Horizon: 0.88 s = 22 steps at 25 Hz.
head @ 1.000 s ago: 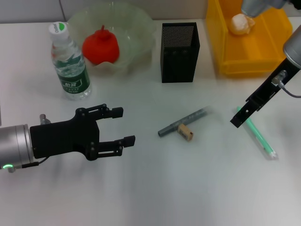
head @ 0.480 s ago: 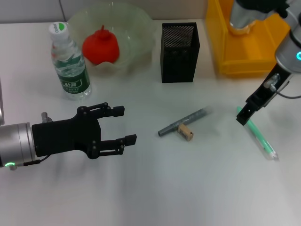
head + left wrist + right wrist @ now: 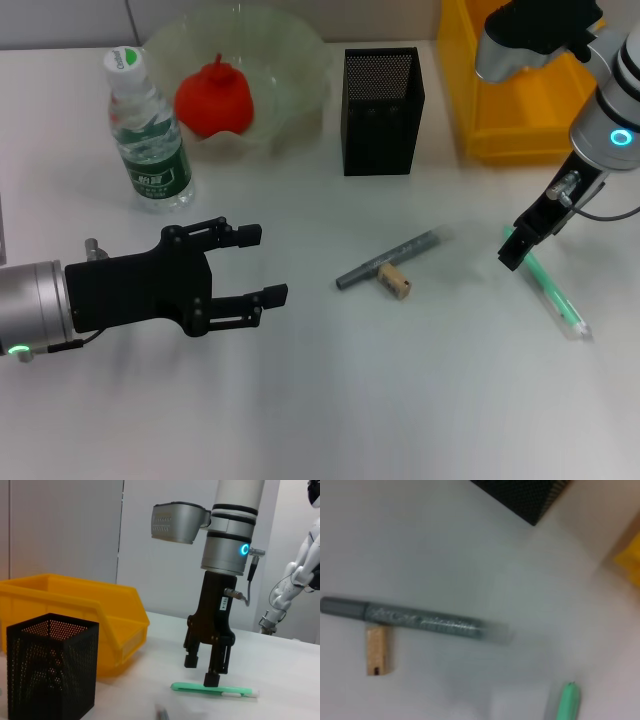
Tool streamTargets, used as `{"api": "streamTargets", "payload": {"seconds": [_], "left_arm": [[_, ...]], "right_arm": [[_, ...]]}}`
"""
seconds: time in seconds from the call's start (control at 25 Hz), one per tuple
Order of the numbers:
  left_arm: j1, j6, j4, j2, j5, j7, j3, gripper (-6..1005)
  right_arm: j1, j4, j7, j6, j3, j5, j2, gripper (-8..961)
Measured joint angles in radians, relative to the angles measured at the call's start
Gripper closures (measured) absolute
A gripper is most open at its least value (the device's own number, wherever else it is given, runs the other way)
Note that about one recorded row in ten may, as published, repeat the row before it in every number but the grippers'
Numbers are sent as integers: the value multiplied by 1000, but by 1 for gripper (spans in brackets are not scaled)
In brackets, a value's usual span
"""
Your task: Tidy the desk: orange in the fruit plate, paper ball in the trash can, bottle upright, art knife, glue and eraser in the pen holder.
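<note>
Head view: right gripper over green stick, three desk items still loose

Done, by how things lie: orange [image 3: 213,96] sits in the fruit plate [image 3: 290,50]; bottle [image 3: 147,133] stands upright beside the plate. Paper ball not visible; my right arm hides part of the trash can [image 3: 535,105], so I cannot confirm it is inside.

Left to do: grey stick [image 3: 390,258], eraser [image 3: 394,281] touching it, and green stick [image 3: 547,283] all lie on the desk. Pen holder [image 3: 382,110] looks empty from above.

My right gripper [image 3: 202,671] hangs fingers-down, spread, just above the far end of the green stick, one finger almost on it. Nothing pinched.

My left gripper [image 3: 256,265] hovers low at the desk's left, fingers spread, holding nothing.

Room: open desk surrounds the green stick. The trash can wall stands behind it, near. The pen holder is well apart, with a clear path across bare desk.
</note>
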Motion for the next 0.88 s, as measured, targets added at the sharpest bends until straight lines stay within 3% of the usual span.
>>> {"api": "streamTargets", "payload": {"seconds": [0.12, 0.52, 0.88], "left_arm": [[-1, 0, 0, 1, 0, 0, -2, 204], [-7, -8, 0, -3, -10, 2, -4, 204], [-2, -13, 0, -2, -33, 2, -4, 203]], "right_arm": [[0, -20, -3, -51, 10, 5, -1, 200], [-9, -72, 29, -195, 12, -22, -5, 410], [-48, -46, 31, -139, 7, -24, -2, 410]]}}
